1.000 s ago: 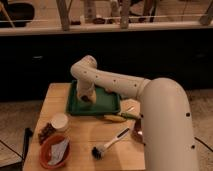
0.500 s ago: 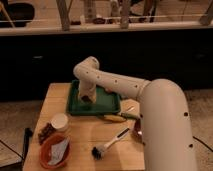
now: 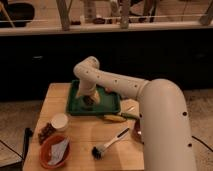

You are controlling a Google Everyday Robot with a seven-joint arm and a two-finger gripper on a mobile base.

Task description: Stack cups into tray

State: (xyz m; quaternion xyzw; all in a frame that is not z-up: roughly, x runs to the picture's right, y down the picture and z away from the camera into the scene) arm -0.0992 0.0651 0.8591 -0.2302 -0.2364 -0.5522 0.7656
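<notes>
We see the arm (image 3: pixel 150 100) sweep in from the lower right, bend at its elbow and drop straight down over the table (image 3: pixel 82 132), so that the gripper (image 3: pixel 90 100) hangs inside the tray (image 3: pixel 75 107), toward its middle. The tray lies at the far side of the table with its long axis running left to right. A white cup (image 3: pixel 59 121) stands upright, mouth up, on the bare wood just in front of the tray's near left corner, so it lies to the left of the gripper and nearer to us, and well apart from it. Something small and dark sits at the gripper's tip; we cannot tell whether it is a cup, but the jaws stand open. Being round, the cup has no long axis that matters, so we judge a reach from above would suit.
</notes>
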